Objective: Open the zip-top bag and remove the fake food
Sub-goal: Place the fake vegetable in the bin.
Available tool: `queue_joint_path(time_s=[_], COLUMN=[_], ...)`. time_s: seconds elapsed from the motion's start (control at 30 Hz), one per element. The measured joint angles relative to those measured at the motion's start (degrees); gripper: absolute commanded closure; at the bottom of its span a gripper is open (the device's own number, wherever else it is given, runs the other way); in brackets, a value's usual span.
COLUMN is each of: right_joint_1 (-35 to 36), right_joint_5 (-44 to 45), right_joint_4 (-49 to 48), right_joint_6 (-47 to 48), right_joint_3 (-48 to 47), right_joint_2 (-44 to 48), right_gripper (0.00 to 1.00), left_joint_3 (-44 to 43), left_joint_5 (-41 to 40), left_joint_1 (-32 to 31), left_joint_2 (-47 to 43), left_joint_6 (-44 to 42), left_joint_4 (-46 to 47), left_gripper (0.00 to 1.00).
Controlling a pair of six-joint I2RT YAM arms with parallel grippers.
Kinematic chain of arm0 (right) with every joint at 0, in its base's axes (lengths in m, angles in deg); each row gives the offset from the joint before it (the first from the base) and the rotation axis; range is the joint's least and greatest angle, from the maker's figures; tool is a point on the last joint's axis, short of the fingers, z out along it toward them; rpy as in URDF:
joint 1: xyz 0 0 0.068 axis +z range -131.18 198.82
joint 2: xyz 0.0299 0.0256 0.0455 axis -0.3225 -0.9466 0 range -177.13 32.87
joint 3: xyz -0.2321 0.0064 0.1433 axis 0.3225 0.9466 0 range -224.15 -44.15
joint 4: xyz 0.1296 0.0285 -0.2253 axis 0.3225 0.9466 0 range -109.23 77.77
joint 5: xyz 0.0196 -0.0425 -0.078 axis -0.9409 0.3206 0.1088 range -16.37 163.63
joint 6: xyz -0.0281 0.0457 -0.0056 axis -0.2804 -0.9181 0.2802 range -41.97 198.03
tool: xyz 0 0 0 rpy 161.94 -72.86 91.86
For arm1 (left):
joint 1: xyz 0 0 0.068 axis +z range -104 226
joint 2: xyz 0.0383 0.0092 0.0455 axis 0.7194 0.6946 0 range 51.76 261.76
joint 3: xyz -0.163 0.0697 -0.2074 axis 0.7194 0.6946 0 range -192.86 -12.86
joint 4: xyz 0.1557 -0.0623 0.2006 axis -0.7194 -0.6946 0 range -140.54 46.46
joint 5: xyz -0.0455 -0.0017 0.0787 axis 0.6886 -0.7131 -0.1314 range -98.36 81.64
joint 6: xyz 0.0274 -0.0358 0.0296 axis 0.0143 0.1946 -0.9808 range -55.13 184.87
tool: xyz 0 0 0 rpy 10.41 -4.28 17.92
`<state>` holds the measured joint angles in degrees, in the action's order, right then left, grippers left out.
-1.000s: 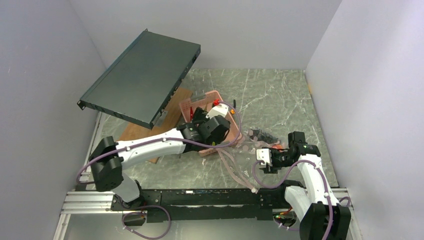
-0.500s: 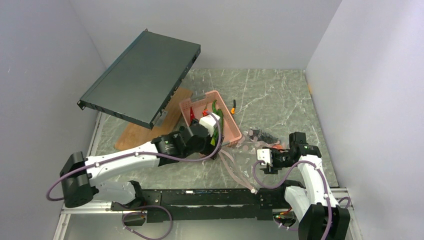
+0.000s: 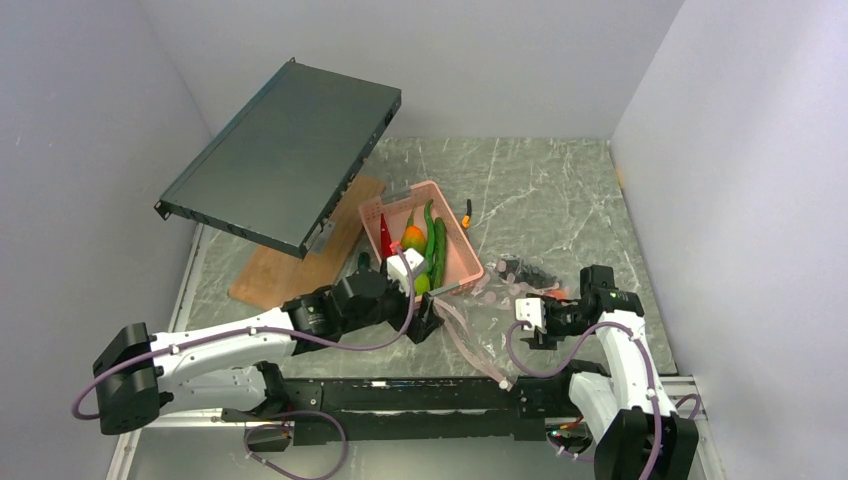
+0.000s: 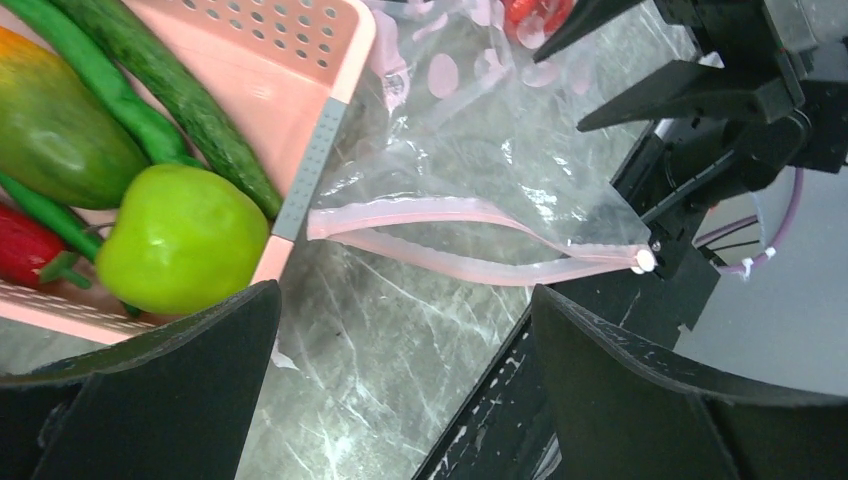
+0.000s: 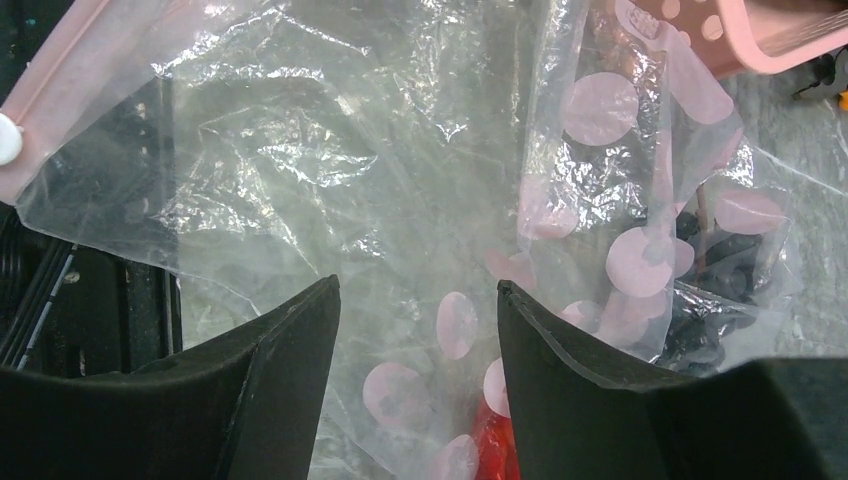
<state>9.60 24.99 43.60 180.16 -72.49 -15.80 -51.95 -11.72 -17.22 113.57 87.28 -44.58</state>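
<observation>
The clear zip-top bag [image 3: 478, 312] with pink dots lies flat between the arms, its pink zip strip [image 4: 470, 240] parted. A red piece [image 5: 495, 440] and a dark grape bunch [image 5: 720, 290] of the fake food show through the film. A lime-green apple [image 4: 185, 240], long green pods [image 4: 170, 80] and an orange-green fruit [image 4: 50, 130] lie in the pink basket [image 4: 300, 60]. My left gripper [image 4: 400, 390] hangs open over bare table beside the basket's near corner, holding nothing. My right gripper [image 5: 418, 330] stands open over the bag, film under the gap.
A dark flat metal case [image 3: 285, 150] leans over a wooden board [image 3: 285, 268] at the back left. A small orange-tipped object [image 3: 466, 214] lies to the right of the basket. The black base rail [image 3: 400, 395] runs along the near edge, touching the bag's zip end. Walls close in on both sides.
My left arm has drawn back from over the basket toward the near edge, uncovering the food in the basket. The right arm has stayed in place.
</observation>
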Motion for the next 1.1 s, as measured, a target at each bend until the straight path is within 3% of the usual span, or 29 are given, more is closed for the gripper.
queue_joint_path(time_s=[0.37, 0.67, 0.87, 1.1], right_joint_1=[-0.3, -0.3, -0.3, -1.1], right_joint_5=[-0.9, -1.6, -0.5, 7.6], right_joint_4=[0.3, 1.3, 1.2, -1.1], right_joint_6=[-1.7, -7.1, -14.1, -21.8], right_joint_3=[-0.9, -6.4, -11.2, -13.1], right_joint_2=[1.8, 2.0, -0.9, -6.7], right_gripper=[0.34, 0.32, 0.33, 0.39], left_joint_3=[11.2, 15.1, 16.3, 16.3], left_joint_5=[9.4, 14.6, 12.9, 2.8], left_joint_1=[0.0, -0.9, -5.6, -14.0], left_joint_2=[-4.2, -2.2, 0.7, 8.7], left_joint_6=[-1.4, -5.3, -10.1, -20.6], left_joint_4=[13.3, 21.4, 25.7, 28.7], left_gripper=[0.0, 0.0, 0.0, 0.01])
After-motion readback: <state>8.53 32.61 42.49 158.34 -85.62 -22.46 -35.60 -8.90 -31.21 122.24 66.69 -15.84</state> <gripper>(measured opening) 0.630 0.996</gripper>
